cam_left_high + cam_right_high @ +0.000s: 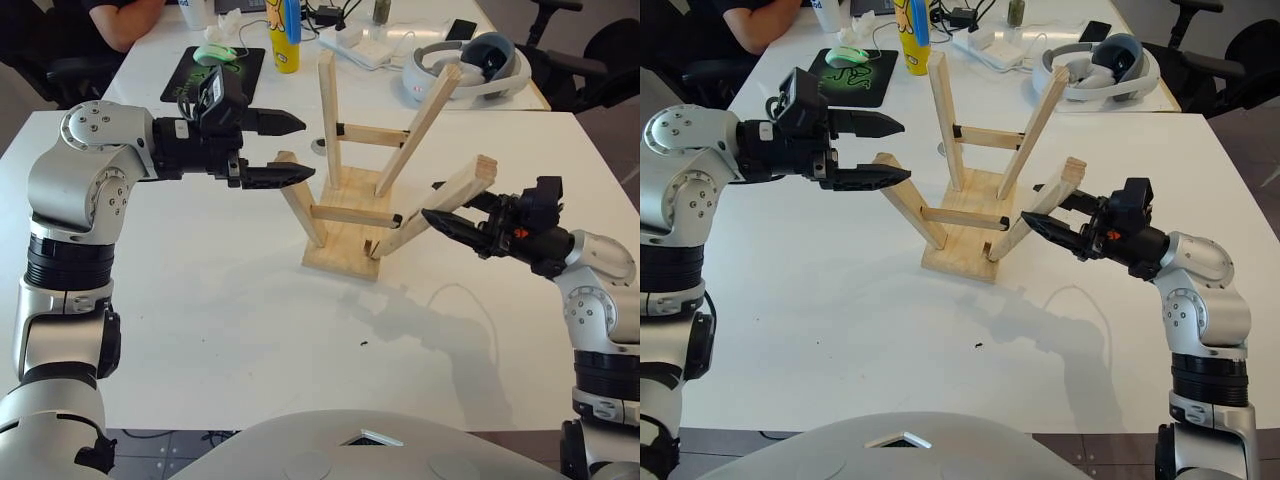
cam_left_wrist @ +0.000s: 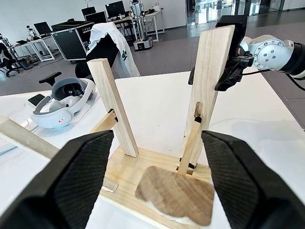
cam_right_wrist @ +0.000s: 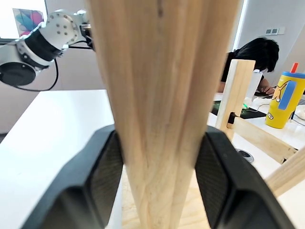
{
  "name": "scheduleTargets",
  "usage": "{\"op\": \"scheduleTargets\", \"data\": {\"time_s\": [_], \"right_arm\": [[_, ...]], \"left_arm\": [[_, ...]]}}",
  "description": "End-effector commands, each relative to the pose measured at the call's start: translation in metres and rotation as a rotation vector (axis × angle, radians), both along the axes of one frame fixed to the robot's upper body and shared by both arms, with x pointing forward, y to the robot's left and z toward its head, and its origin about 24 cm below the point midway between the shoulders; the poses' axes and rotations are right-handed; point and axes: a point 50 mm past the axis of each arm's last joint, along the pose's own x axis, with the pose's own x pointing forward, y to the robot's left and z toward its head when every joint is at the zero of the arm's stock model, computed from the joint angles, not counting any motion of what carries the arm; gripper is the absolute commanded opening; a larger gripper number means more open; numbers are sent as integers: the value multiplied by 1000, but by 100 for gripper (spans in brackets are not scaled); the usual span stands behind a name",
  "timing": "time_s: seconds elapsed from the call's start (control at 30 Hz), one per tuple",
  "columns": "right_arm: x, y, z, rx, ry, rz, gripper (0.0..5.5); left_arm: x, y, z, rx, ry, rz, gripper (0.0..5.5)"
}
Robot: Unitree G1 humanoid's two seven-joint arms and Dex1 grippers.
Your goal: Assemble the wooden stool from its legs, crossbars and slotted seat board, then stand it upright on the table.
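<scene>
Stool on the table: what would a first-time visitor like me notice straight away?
The stool sits upside down in the middle of the table, with its seat flat and its four legs splayed upward. The right gripper is clamped on the right leg, while the left gripper hangs open at the tip of the left leg.

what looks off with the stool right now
The stool lies upside down on its seat board, and its legs splay unevenly: the far left leg stands nearly upright while the others lean outward. The right hand grips the near right leg, the most tilted.
</scene>
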Motion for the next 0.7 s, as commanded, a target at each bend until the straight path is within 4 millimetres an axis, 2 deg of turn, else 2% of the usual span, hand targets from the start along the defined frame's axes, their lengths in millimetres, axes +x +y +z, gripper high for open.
{"op": "scheduleTargets", "data": {"time_s": [0.03,0.27,0.37,0.47,0.6,0.7], "right_arm": [[-11,-10,-27,-107,140,4,207],[-14,-12,-40,-119,195,24,207],[-10,-15,-39,-129,201,28,207],[-2,-16,-32,-135,197,43,207],[13,-16,-7,-140,170,69,207],[17,-14,3,-168,171,81,207]], "left_arm": [[2,3,6,13,-28,17,342],[2,3,6,7,-27,25,342],[3,3,7,6,-30,25,342],[2,3,6,1,-32,32,342],[0,4,6,-21,-38,50,342],[-1,5,7,-27,-47,68,342]]}}
